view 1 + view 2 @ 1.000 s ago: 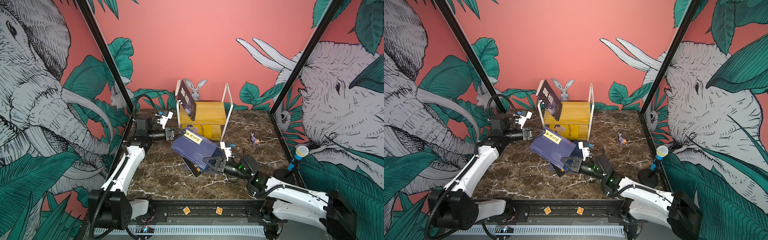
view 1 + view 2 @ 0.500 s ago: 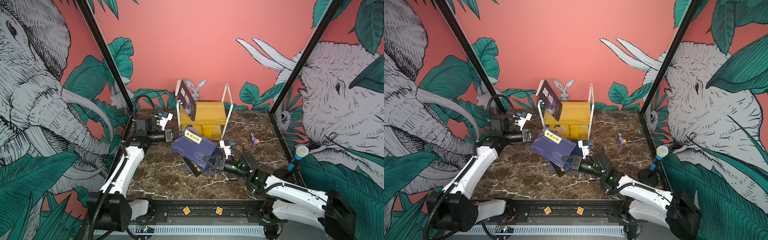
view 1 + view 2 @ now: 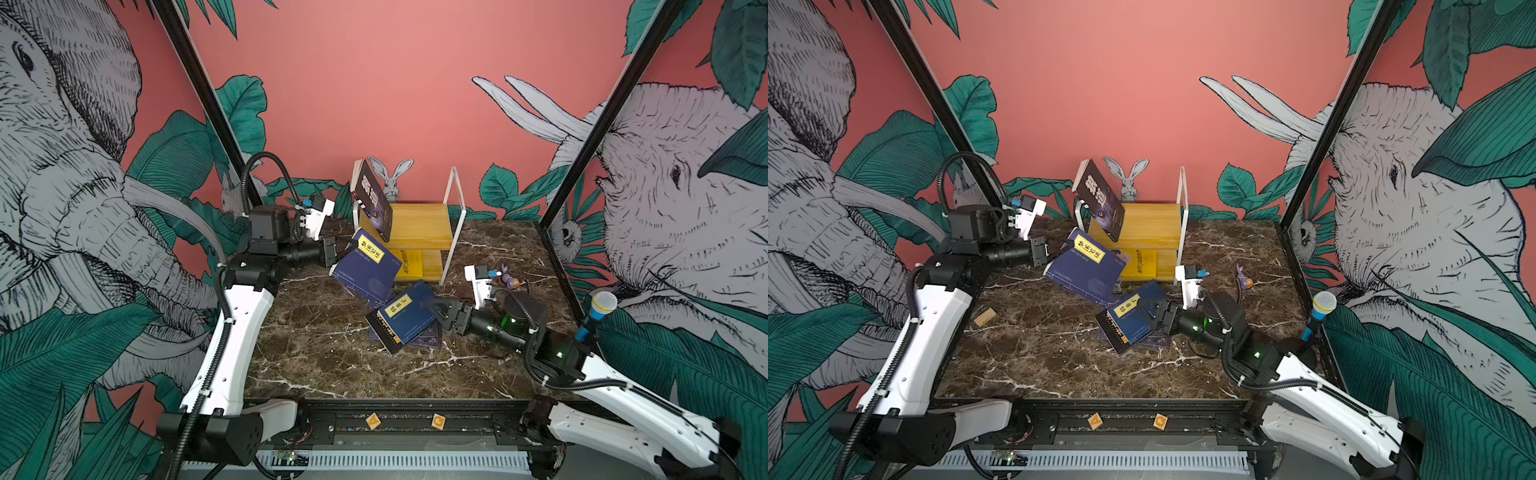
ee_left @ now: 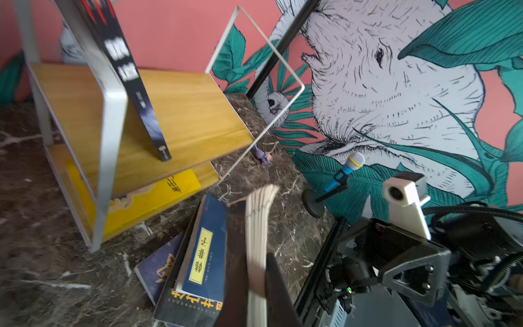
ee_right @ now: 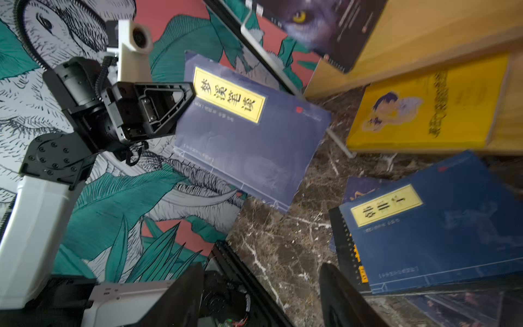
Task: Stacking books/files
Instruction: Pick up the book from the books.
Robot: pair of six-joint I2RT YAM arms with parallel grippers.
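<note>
Left tool [image 3: 333,252] pinches a corner of the navy book [image 3: 368,270], aloft near the back edge of the surface [image 3: 324,361]; right tool [image 3: 437,309], spread, sits just beside the mid-surface pile [image 3: 405,320]. I should level it, square edges, lower flat, releasing only once it rests.

Both top views look from high over the near edge, down across the marble table [image 3: 316,365] to the far wall [image 3: 395,83], with the yellow shelf [image 3: 419,224] in frame. My left wrist camera sits close, facing right over the book pile [image 4: 202,254] toward my right arm [image 4: 410,249]. My right wrist camera sits low, facing left at my left gripper [image 5: 189,96] and its navy book [image 5: 254,147], and both wrist views share shelf and pile.
</note>
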